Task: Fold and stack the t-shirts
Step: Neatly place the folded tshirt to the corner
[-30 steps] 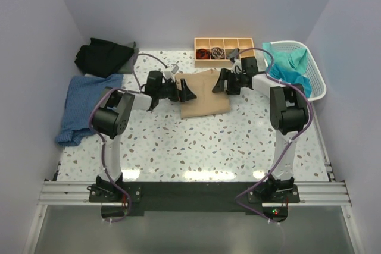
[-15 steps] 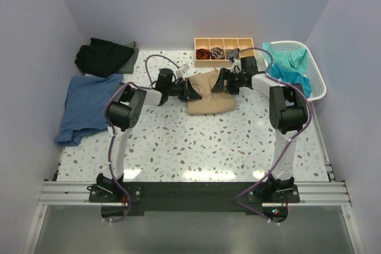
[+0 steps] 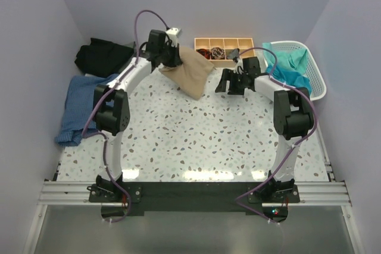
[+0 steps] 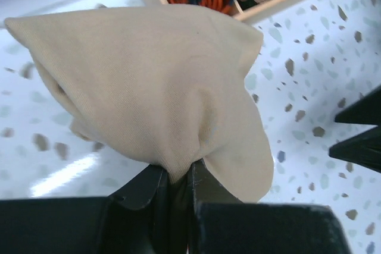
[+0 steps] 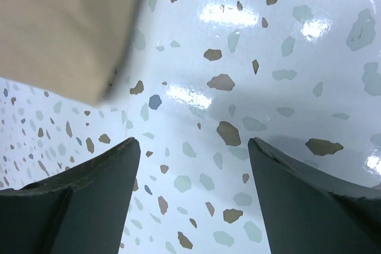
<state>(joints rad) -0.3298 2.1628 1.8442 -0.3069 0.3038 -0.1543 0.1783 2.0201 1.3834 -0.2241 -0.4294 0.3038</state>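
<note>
One tan shirt [image 3: 191, 71] hangs bunched from the left jaws, clamped on a fold, up at the far side beside the tray [image 3: 225, 39]. Right jaws gape wide, nothing in them, low over the surface [image 3: 196, 141] near the basket [image 3: 318, 81]. Looks like a carry to the stack: next, swing left toward the blue shirt [image 3: 83, 108] and black shirt [image 3: 102, 56], clearing the tray's edge. Open room lies mid-surface.

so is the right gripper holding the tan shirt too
No, the right gripper has its jaws spread over the speckled table, and the tan shirt lies off to one side of them.
</note>
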